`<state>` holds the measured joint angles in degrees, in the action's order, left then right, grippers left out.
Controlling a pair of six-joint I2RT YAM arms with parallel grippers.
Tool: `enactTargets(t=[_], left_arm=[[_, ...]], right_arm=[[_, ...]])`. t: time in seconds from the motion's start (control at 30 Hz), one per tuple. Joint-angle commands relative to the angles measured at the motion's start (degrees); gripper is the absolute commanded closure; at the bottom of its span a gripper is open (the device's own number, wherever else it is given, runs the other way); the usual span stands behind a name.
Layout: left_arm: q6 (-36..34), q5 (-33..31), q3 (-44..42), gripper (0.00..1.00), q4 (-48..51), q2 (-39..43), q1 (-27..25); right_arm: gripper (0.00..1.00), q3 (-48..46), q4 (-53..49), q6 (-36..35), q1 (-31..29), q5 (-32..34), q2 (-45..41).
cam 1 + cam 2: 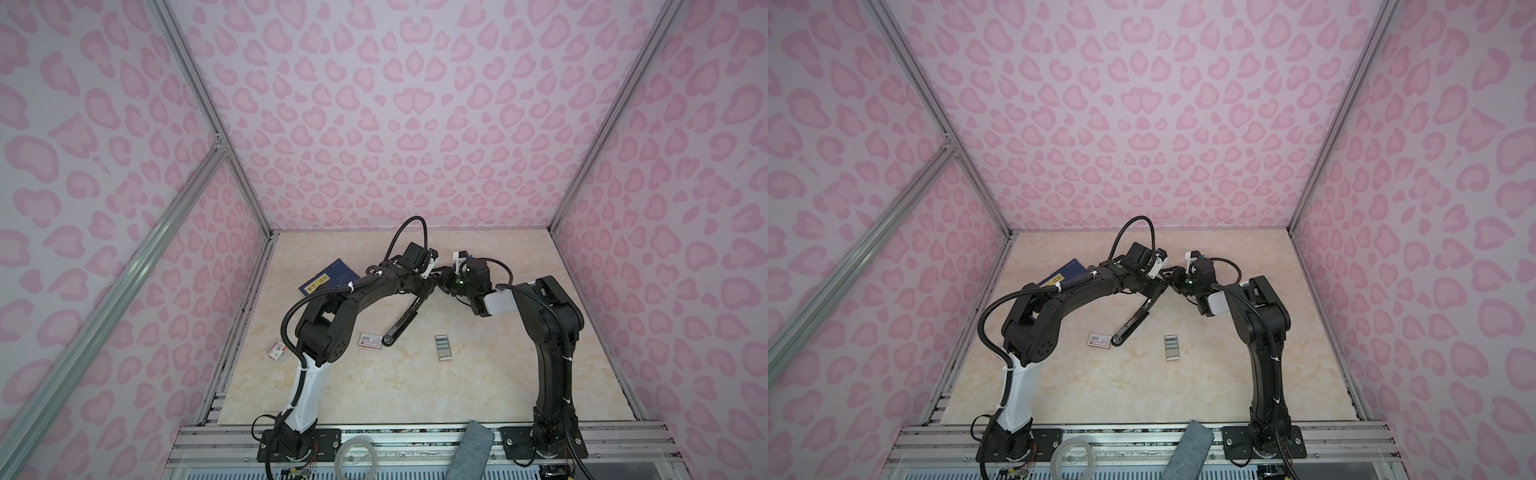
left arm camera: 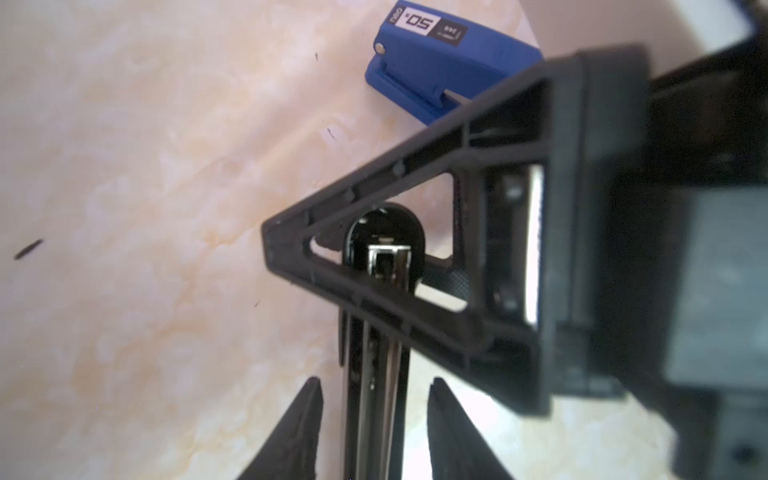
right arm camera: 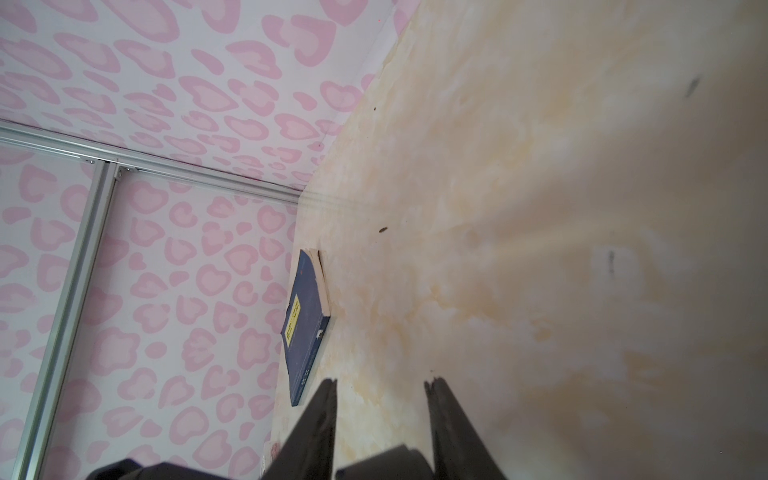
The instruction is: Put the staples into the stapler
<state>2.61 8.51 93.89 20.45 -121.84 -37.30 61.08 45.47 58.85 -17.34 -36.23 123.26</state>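
Two claws meet at the far end of the long black stapler [image 1: 403,320] [image 1: 1133,323], whose visible bar slants from them toward the front of the desk [image 1: 415,395] in both top views. The left claw [image 2: 376,380] is open. In its wrist view the fingers [image 2: 305,419] stand either side of a black stapler part carrying a bright metal channel, with a gap showing on each side, so nothing is clamped. The right claw [image 3: 380,380] has its fingers apart in its wrist view, with bare desk between the tips and a dark blurred shape low between them; whether it presses on anything cannot be told. One of its triangular fingers [image 2: 395,170] crosses in front of the stapler's rounded head in the left wrist view. The staples [image 1: 443,347] [image 1: 1171,347], a flat block of silvery strips, lie loose on the desk to the right of the stapler's near end, apart from it and touched by neither claw. A small white red-labelled box [image 1: 371,340] [image 1: 1099,340] lies flat just left of the stapler's near end; contact cannot be confirmed. A second similar box [image 1: 277,351] lies farther left of the stapler, at the desk's edge behind the left arm. The dark blue booklet [image 1: 332,274] [image 3: 305,328] with a yellow label lies left of the stapler's far end, partly under that arm. A blue plastic tool [image 2: 436,66] labelled 50 lies beyond the stapler's head, seen in the left wrist view only.
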Motion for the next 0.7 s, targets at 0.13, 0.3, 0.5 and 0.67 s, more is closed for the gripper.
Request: enactTargets(t=[0.13,0.3,0.5,0.67], left_arm=[[3.7,-7.1,-16.1,0.52,-6.8,16.3,-0.1],[7.8,-9.0,-35.3,0.46,-14.7,31.9,-0.1],[11.6,-7.4,-53.0,0.41,-22.2,45.9,-0.1],[13.5,-4.5,-60.0,0.41,-25.8,47.9,-0.1]], right_arm=[[0.63,-0.2,2.9,-1.4,0.0,-1.3,-0.8],[0.63,-0.3,2.4,-1.9,0.0,-1.7,-1.1],[0.63,0.0,1.9,-2.2,-0.1,-2.1,-1.1],[0.63,0.7,0.3,-3.1,-0.3,-2.1,-1.5]])
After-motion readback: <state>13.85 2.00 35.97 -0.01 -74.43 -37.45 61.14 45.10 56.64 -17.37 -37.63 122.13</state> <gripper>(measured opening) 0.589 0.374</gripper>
